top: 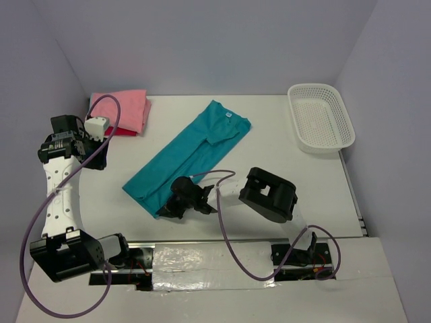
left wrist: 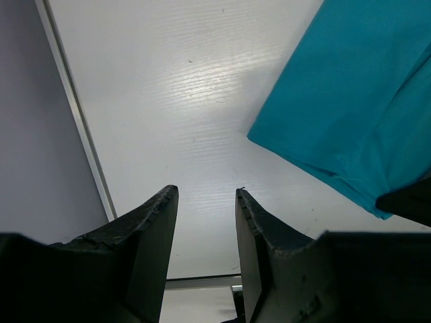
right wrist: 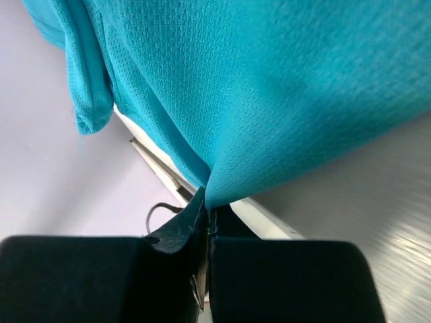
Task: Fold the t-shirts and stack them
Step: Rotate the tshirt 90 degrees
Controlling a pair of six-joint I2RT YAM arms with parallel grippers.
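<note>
A teal-blue t-shirt [top: 192, 151], folded into a long strip, lies slantwise across the middle of the table. My right gripper [top: 167, 210] is at its near left corner, shut on the hem. In the right wrist view the teal cloth [right wrist: 269, 87] runs up from the closed gripper [right wrist: 207, 202]. A folded salmon pink t-shirt [top: 121, 110] rests on a red one [top: 126, 132] at the back left. My left gripper [top: 87, 153] hovers at the left, open and empty [left wrist: 205, 192], with the teal shirt's edge [left wrist: 350, 101] off to its right.
A white lattice basket [top: 320, 118] stands at the back right by the wall. Walls close in the table on the left, back and right. The table's near edge strip [left wrist: 202, 281] shows below the left fingers.
</note>
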